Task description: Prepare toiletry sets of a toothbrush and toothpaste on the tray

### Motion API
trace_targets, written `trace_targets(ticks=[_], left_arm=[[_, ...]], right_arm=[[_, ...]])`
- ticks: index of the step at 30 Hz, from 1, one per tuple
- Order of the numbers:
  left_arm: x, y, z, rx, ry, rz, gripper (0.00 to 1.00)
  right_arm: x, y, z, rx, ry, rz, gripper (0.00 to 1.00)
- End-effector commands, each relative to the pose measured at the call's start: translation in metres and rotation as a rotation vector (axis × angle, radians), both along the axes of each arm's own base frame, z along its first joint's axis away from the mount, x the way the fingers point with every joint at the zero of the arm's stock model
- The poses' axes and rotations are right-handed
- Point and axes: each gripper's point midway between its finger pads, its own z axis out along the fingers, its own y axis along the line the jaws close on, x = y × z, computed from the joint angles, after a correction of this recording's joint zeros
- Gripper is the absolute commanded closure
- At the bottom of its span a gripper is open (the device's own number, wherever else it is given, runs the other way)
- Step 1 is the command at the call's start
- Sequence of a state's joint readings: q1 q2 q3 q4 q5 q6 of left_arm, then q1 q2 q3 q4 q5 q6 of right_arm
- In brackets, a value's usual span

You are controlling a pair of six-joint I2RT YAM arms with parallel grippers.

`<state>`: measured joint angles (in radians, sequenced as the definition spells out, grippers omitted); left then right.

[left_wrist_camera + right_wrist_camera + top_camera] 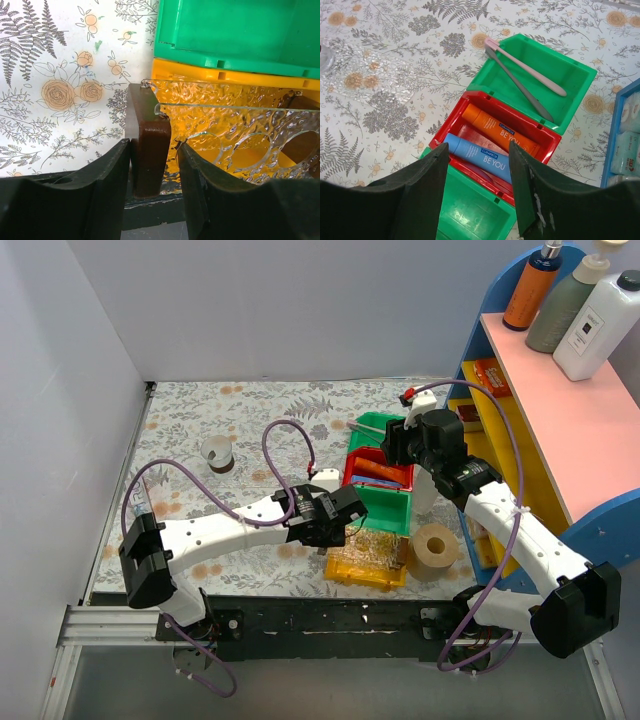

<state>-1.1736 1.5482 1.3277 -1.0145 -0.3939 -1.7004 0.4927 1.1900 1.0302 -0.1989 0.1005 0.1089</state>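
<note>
1. Our right tool [477,147] hangs part open and empty; the toothpaste [479,157] lies directly beneath its gap, in the red bin [447,121].
2. The tube looks light, soft and slick, so we judge a gentle pinch across its middle best.
3. Our left tool [153,150] is closed onto the tray [235,125] by its brown end piece, a stiff, safe hold on brittle-looking clear plastic.

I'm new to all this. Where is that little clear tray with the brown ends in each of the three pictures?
Top external: the tray is low centre, over the yellow bin.
Left wrist: the tray fills the centre and right, its brown end between the fingers of the left gripper.
Right wrist: not in it.
Shared landmark: the green bin just beyond the yellow one shows in all three.
</note>
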Motion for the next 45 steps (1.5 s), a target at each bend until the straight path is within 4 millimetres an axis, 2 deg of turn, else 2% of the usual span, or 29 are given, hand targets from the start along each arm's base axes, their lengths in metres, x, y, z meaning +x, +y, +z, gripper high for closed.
trace_targets(ticks=[1, 9, 14, 23, 27, 33, 41, 45], left_arm=[[0.010, -0.002, 0.024, -0.087, -0.055, 0.033, 1.00], [0.012, 0.011, 0.042, -0.146, -0.059, 0.034, 1.00], [0.015, 0.021, 0.043, -0.160, -0.039, 0.025, 1.00], [0.032, 0.043, 0.052, -0.197, -0.067, 0.069, 1.00], [0.044, 0.056, 0.051, -0.180, -0.083, 0.087, 1.00], [0.067, 0.063, 0.062, -0.178, -0.134, 0.083, 1.00], [0.089, 0.079, 0.068, -0.177, -0.175, 0.086, 1.00], [0.105, 0.094, 0.071, -0.152, -0.205, 0.081, 1.00]], right_arm=[[0.003, 0.002, 0.020, 0.041, -0.063, 0.003, 0.41], [0.004, 0.001, 0.021, 0.037, -0.067, -0.001, 0.41], [0.004, 0.001, 0.021, 0.037, -0.067, 0.002, 0.41], [0.004, 0.000, 0.020, 0.035, -0.063, -0.003, 0.41], [0.004, 0.000, 0.019, 0.034, -0.064, -0.006, 0.41], [0.003, -0.001, 0.018, 0.033, -0.061, -0.008, 0.41], [0.004, -0.001, 0.016, 0.028, -0.056, -0.010, 0.41], [0.005, 0.000, 0.016, 0.029, -0.052, -0.008, 0.41]])
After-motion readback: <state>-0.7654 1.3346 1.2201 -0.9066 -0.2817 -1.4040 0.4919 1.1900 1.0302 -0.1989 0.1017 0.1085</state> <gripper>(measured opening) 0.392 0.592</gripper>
